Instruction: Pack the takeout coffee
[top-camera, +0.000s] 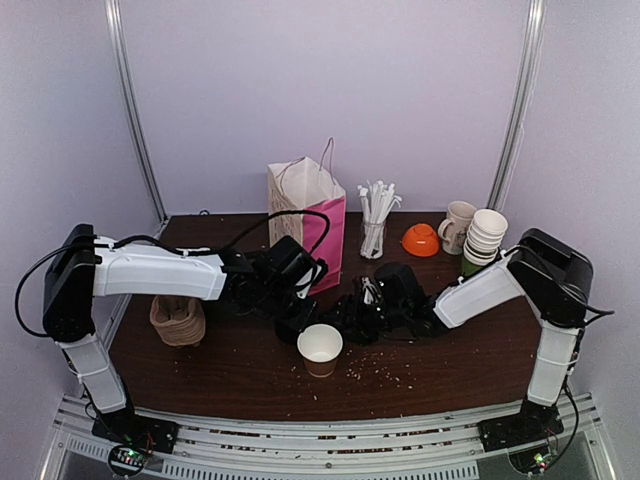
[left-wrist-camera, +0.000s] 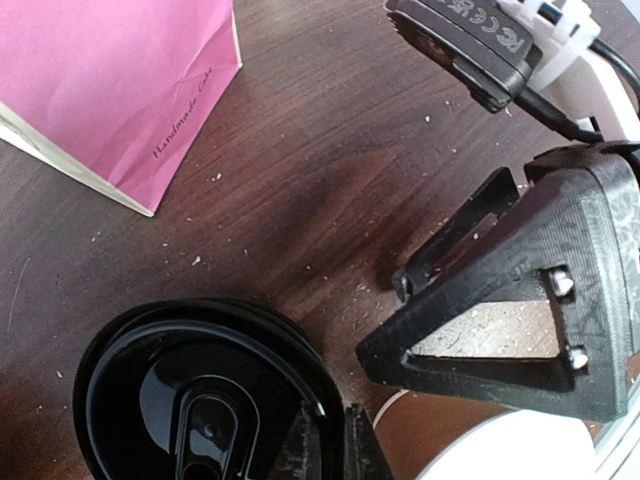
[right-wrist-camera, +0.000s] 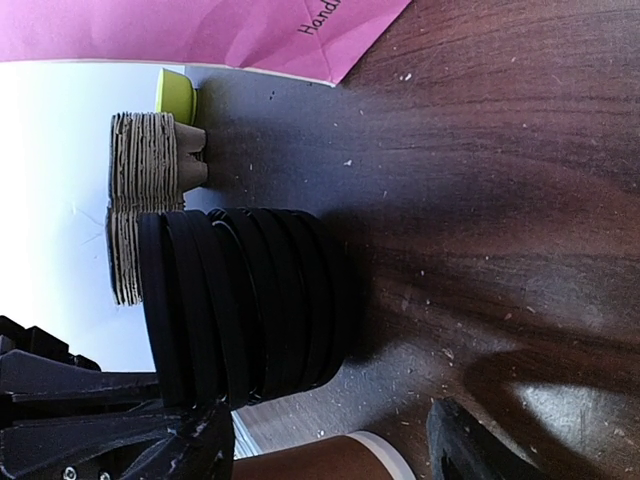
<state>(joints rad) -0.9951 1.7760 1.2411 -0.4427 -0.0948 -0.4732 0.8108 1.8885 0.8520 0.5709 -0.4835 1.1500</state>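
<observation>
The takeout coffee's brown paper cup (top-camera: 320, 348) stands lidless near the table's front middle, its white inside showing. My left gripper (top-camera: 298, 322) hangs just left of it, shut on the rim of a black dome lid (left-wrist-camera: 200, 400); its fingertips (left-wrist-camera: 310, 450) pinch that rim on both sides. My right gripper (top-camera: 352, 318) is open at the cup's right, and the cup (right-wrist-camera: 330, 462) is not between its fingers (right-wrist-camera: 470, 450). A stack of black lids (right-wrist-camera: 240, 310) stands just beyond the cup.
A pink-and-white paper bag (top-camera: 310, 215) stands open at the back middle. Right of it are a glass of straws (top-camera: 374, 225), an orange bowl (top-camera: 421, 239), a beige mug (top-camera: 458, 222) and stacked white-and-green cups (top-camera: 485, 240). Cardboard carriers (top-camera: 178, 320) sit at the left.
</observation>
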